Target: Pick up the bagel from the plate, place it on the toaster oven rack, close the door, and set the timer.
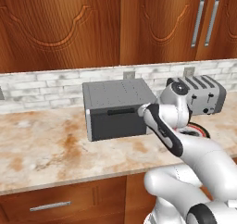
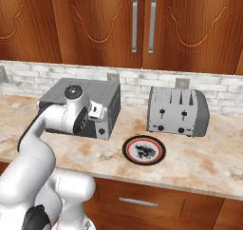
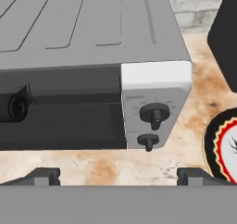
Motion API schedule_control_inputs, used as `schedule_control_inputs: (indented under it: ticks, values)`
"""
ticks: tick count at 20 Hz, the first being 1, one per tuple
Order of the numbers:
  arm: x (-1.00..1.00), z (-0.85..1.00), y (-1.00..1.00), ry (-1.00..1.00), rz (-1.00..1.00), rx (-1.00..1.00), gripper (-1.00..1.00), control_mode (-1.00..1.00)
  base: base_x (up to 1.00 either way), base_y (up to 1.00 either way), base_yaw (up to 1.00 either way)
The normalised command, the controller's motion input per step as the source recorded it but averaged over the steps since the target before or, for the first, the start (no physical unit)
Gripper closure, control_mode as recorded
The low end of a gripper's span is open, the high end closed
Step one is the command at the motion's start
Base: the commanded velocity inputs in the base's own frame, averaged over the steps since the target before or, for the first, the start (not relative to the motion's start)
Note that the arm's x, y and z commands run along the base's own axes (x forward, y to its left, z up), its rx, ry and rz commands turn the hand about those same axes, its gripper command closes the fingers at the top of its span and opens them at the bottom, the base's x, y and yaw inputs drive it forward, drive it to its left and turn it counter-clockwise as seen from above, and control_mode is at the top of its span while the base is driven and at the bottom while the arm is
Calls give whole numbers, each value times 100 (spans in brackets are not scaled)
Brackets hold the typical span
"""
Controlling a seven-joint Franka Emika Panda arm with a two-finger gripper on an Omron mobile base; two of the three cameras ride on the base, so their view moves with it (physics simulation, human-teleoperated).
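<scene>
Widely parted fingers (image 3: pixel 118 174) face the boxy grey toaster oven's shut door (image 3: pixel 62 126) and round black knobs (image 3: pixel 155 114).

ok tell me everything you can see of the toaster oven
The toaster oven is a grey metal-looking box with grooved lines on top, standing upright on the counter against the backsplash. Its door is shut, with a black bar handle. A white panel on its right carries two black knobs.
</scene>
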Motion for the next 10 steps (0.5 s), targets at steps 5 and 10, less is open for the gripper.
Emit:
schedule_control_inputs:
  ticks: [5,10]
  values:
    - [23,-20,-13,0,6,6,-100,-100,0,0,0]
    - [11,-15,-7,0,3,3,-100,-100,0,0,0]
